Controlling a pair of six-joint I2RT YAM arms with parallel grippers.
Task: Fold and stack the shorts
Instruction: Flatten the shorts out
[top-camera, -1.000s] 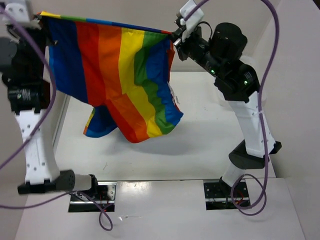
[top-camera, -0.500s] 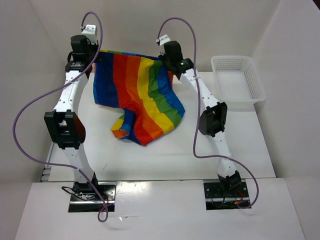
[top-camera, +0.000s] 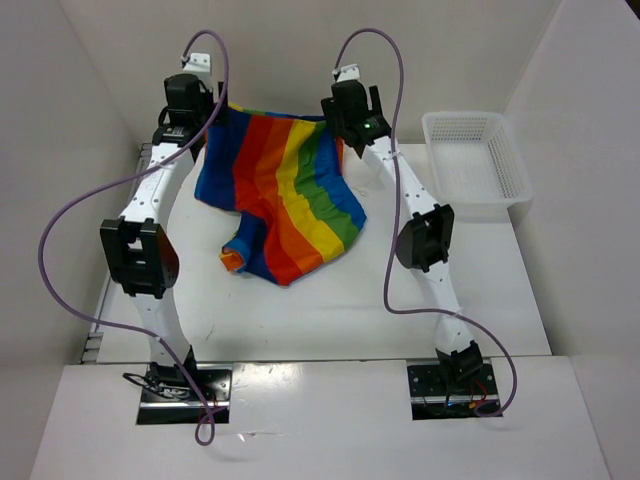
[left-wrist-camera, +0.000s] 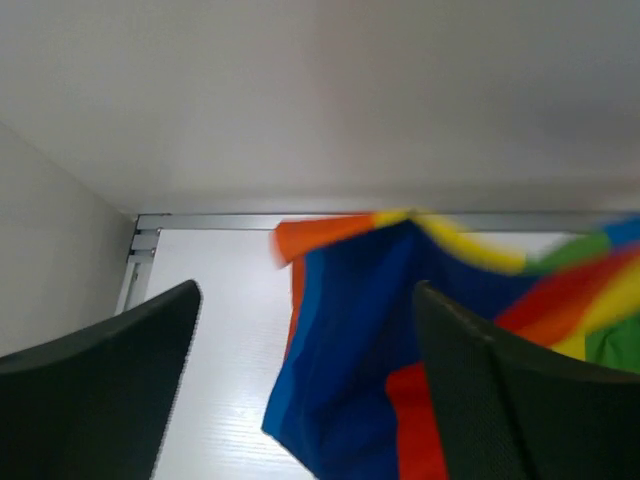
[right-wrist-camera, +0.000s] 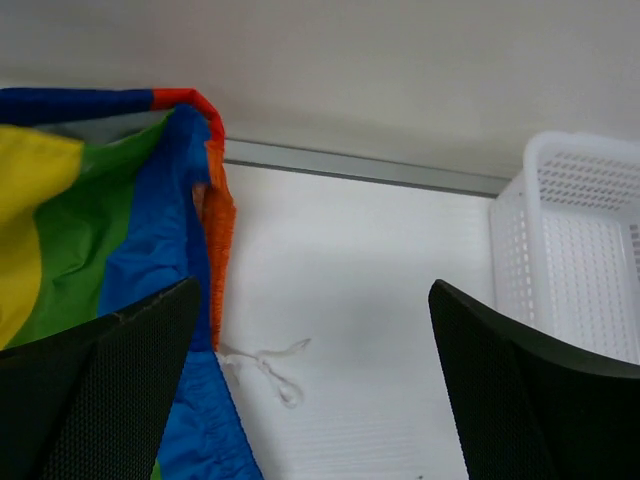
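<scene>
The rainbow-striped shorts (top-camera: 285, 195) are dropping loosely spread onto the far middle of the table, one leg curled up at the near left. My left gripper (top-camera: 207, 118) hovers open over their far left corner. In the left wrist view the left gripper (left-wrist-camera: 305, 300) holds nothing, and the blurred blue and red cloth of the shorts (left-wrist-camera: 360, 340) sits below its jaws. My right gripper (top-camera: 345, 130) stands open at the far right corner. Seen from the right wrist, the right gripper (right-wrist-camera: 313, 300) has only bare table and the white drawstring (right-wrist-camera: 270, 365) between its fingers, with the shorts (right-wrist-camera: 90, 220) to its left.
A white mesh basket (top-camera: 475, 160) stands at the far right of the table, seen again in the right wrist view as the basket (right-wrist-camera: 580, 250). White walls close in the table at the back and on both sides. Purple cables arc above each arm.
Both grippers have opened and let go of the waistband they held stretched in the air. The shorts are dropping onto the table, and both arms now reach lower towards the far edge.
</scene>
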